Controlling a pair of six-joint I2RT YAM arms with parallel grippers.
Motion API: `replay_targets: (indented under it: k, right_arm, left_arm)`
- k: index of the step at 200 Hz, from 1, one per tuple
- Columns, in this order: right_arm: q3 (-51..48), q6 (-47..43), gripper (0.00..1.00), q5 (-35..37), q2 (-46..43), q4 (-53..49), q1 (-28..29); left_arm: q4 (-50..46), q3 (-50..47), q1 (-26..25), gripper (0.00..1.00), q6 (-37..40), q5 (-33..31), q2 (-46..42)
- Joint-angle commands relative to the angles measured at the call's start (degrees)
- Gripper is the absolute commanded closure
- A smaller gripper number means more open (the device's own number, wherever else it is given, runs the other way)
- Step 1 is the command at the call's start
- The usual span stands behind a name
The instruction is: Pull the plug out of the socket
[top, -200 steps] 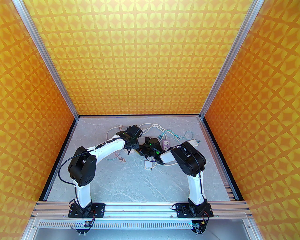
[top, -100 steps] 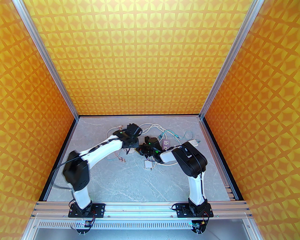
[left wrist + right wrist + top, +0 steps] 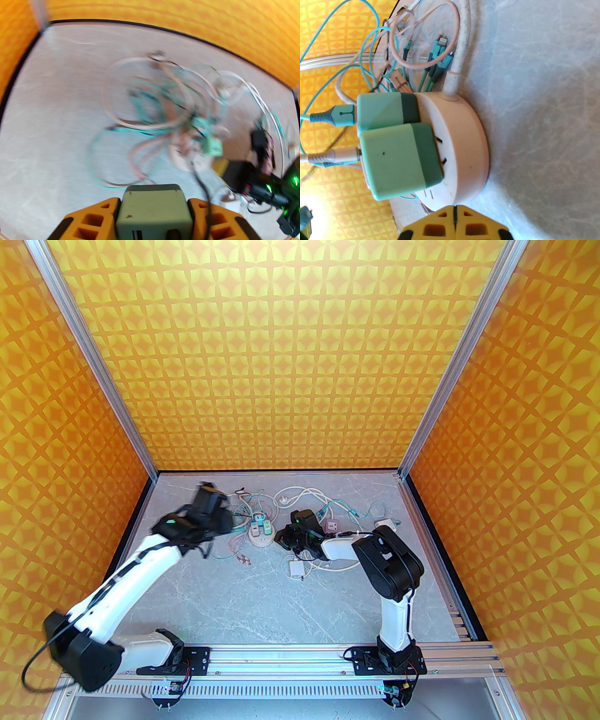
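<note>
The round pinkish-white socket [image 3: 261, 536] lies on the table with two green plugs [image 3: 260, 525] still standing in it. They show close up in the right wrist view as a nearer plug [image 3: 398, 161] and a farther plug [image 3: 386, 112] on the socket [image 3: 464, 145]. My right gripper [image 3: 454, 222] is shut, its fingertips against the socket's rim, just right of the socket in the top view [image 3: 285, 540]. My left gripper [image 3: 218, 520] is off to the socket's left, raised. It is shut on a grey-green plug [image 3: 152, 211], held between its orange fingers [image 3: 103, 218] clear of the blurred socket [image 3: 187, 161].
A tangle of teal, pink and white cables [image 3: 243, 507] spreads behind and left of the socket. A purple adapter [image 3: 333, 524], a white block [image 3: 385, 523] and a small white charger [image 3: 296, 568] lie near the right arm. Orange walls enclose the table.
My left arm has swung back and to the left, away from the socket, taking the grey-green plug with it. The socket and its plugs are now uncovered. The right gripper stays at the socket.
</note>
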Motion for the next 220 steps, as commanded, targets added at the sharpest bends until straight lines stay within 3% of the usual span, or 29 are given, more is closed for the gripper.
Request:
replay_targets:
  k: [1, 60, 124, 173, 207, 220]
  right_arm:
    - [0.9, -1.93, 1.0, 1.12, -1.17, -2.87, -0.36]
    - [-0.46, -2.2, 1.0, 1.44, -2.82, -2.16, -0.15]
    - [-2.28, -4.53, 1.0, 2.77, -7.46, -3.39, -0.15]
    - [-1.99, -8.57, 0.95, 5.39, -13.7, -7.75, -0.24]
    - [-1.75, -11.32, 0.89, 7.72, -19.17, -11.04, -0.24]
    - [-1.9, -12.92, 0.83, 8.91, -21.48, -12.77, -0.24]
  left_arm:
    - [-2.94, 5.65, 1.15, 0.76, 3.46, -0.47, -2.94]
    - [-11.23, 33.38, 1.51, 0.75, 7.24, 0.55, 7.0]
    - [-20.67, 55.9, 8.16, 0.75, 10.61, 0.6, 15.43]
    - [-20.52, 52.82, 18.23, 0.76, 11.99, 0.62, 13.16]
    - [-12.9, 32.43, 22.0, 0.76, 10.27, 2.14, 7.07]
    - [-8.71, 23.1, 24.23, 0.74, 8.69, 3.47, 4.21]
